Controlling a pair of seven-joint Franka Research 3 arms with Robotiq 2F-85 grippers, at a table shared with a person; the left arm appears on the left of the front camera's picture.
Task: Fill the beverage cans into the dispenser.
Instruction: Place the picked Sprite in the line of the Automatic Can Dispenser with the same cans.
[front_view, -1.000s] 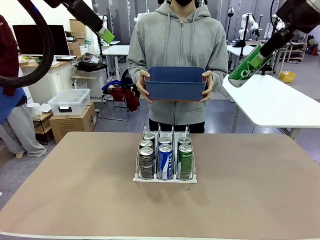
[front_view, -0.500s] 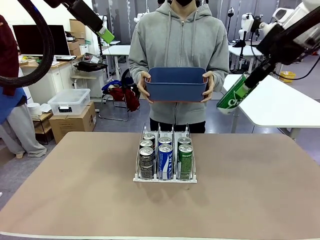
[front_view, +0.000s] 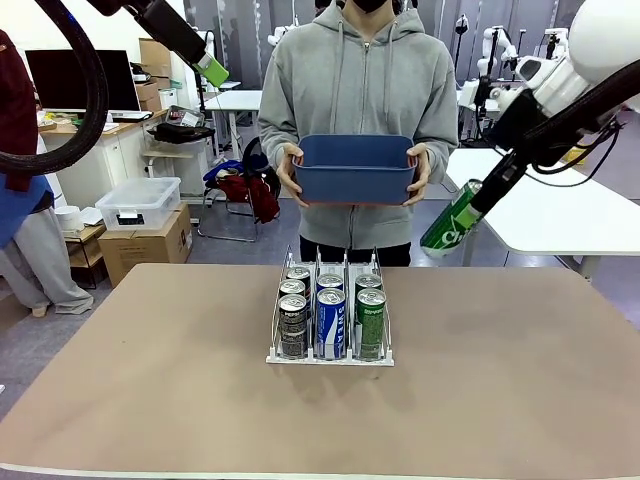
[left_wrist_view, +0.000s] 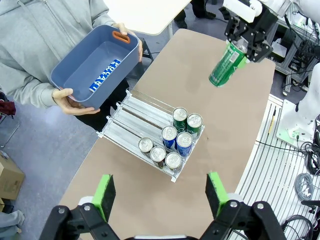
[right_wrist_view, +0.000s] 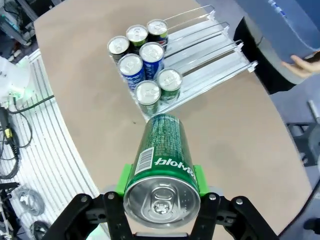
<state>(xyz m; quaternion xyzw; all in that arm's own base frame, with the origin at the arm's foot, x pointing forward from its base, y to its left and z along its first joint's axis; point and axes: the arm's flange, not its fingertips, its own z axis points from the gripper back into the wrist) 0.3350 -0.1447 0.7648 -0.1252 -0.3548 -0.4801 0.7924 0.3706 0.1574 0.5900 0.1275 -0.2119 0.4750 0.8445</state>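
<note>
Overhead, left gripper (left_wrist_view: 160, 194): raised high, fingers spread wide, nothing held. Dispenser (front_view: 330, 359), mid-table: seven cans (front_view: 331, 318) are ranked at its front. Right gripper (front_view: 492, 192): angled downward, clamped on tilted green can (front_view: 450, 222) beyond dispenser's right; pads are largely hidden.

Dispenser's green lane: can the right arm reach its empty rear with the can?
Probably yes: the right gripper holds the green can in open air, the dispenser rear lies bare, the blue bin beyond it.

Green white-lettered can (front_view: 452, 218), blue bin (front_view: 352, 170), grey hoodie (front_view: 360, 80), tan table (front_view: 150, 380).
</note>
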